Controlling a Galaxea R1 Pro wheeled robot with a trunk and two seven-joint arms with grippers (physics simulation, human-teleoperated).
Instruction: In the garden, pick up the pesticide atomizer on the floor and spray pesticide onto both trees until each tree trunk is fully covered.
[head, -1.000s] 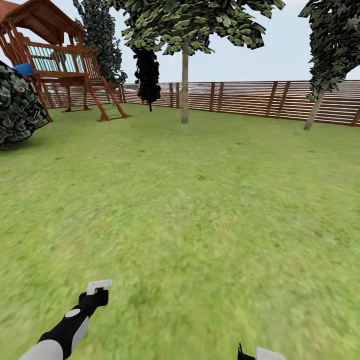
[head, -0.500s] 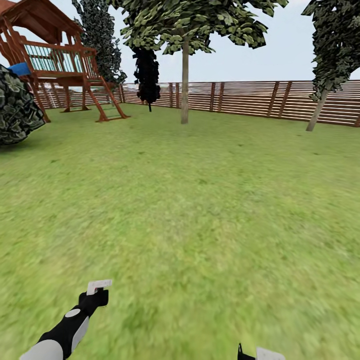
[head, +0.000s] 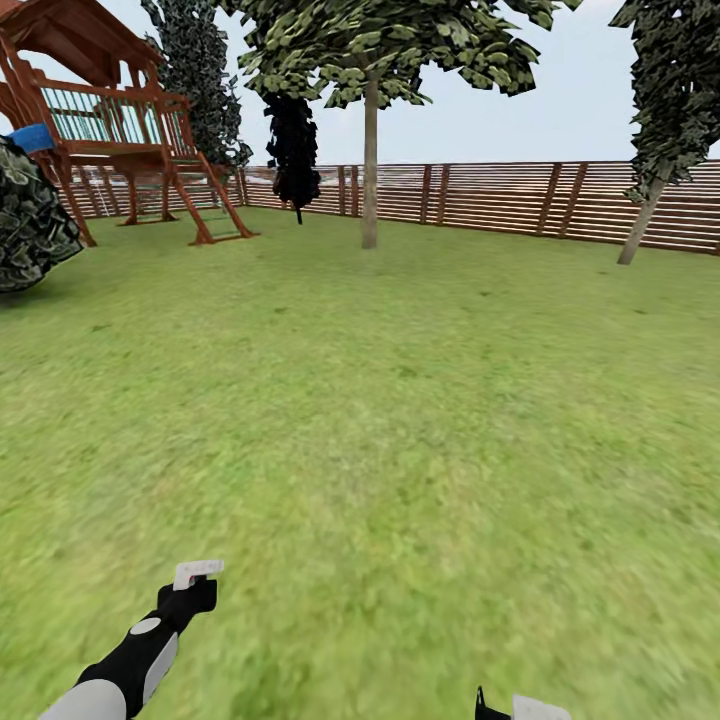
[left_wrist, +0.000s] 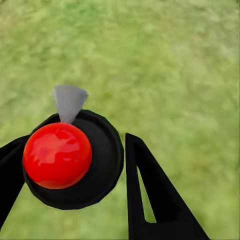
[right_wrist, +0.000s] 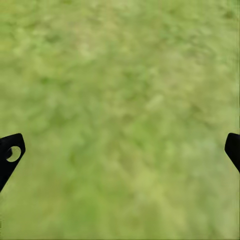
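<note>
Here, the head view looks across the garden's lawn toward a brown slatted wooden fence running along the far side. A tree with a straight, bare grey-tan trunk stands at 12 o'clock just in front of the fence, its foliage high up. A second tree with a leaning trunk stands at 2 o'clock, also near the fence. A wooden play structure with a blue part occupies the 10 o'clock position, and a dark leafy bush sits beside it at the frame edge. A thin dark cypress-like tree stands between the play structure and the central tree. The left arm extends from 7 o'clock over the grass. In the left wrist view, the left claw is clamped on the pesticide atomizer: the black fingers sit on either side of the round dark bottle body, which is seen from above with its red top and a grey nozzle projecting from it. The atomizer is off the floor, with blurred grass behind it. In the right wrist view, the right claw has its fingertips far apart at opposite frame edges, with nothing but grass between them.
</note>
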